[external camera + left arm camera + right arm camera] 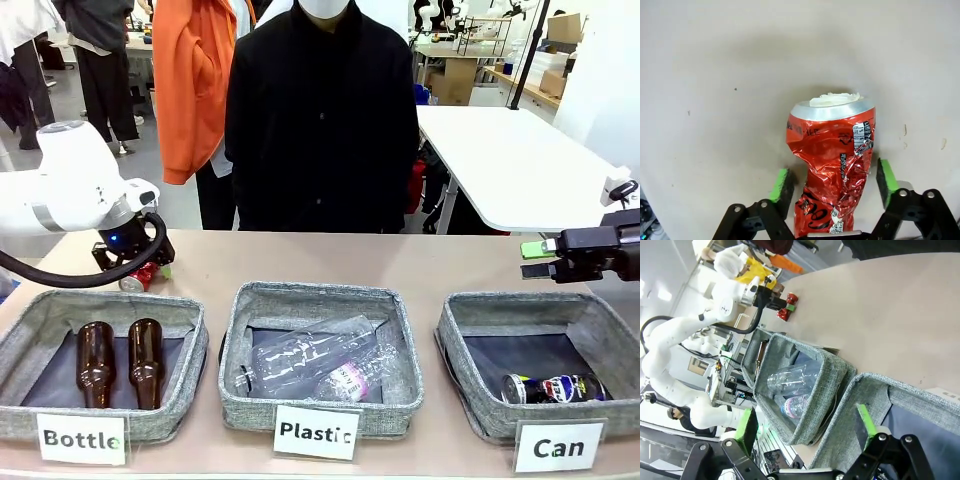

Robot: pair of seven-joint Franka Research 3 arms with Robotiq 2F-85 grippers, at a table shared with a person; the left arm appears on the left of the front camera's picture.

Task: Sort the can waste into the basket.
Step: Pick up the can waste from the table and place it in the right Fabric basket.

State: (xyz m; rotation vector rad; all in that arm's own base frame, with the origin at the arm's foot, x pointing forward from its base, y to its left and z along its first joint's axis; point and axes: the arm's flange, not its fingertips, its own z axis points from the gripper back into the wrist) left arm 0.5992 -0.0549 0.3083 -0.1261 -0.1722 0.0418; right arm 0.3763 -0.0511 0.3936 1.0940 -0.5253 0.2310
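The beige table [330, 262] is occupied by three grey felt baskets [318, 358] along 6 o'clock and a crushed red can [141, 277] at 10 o'clock.

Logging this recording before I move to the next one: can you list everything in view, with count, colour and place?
Crushed can: one, red and white, lying on the table behind the Bottle basket, between the left gripper's pads.
Intact can: one, black and blue, lying in the Can basket.
Can basket: one, grey felt, robot's right.
Plastic basket: one, grey felt, centre.
Bottle basket: one, grey felt, robot's left.
Glass bottles: two, brown, side by side in the Bottle basket.
Plastic bottles: two, clear, in the Plastic basket.
Table: one, beige.
Person: one, black top, standing at the far side.
Left gripper: around the crushed can.
Right gripper: open, above the Can basket's far edge.
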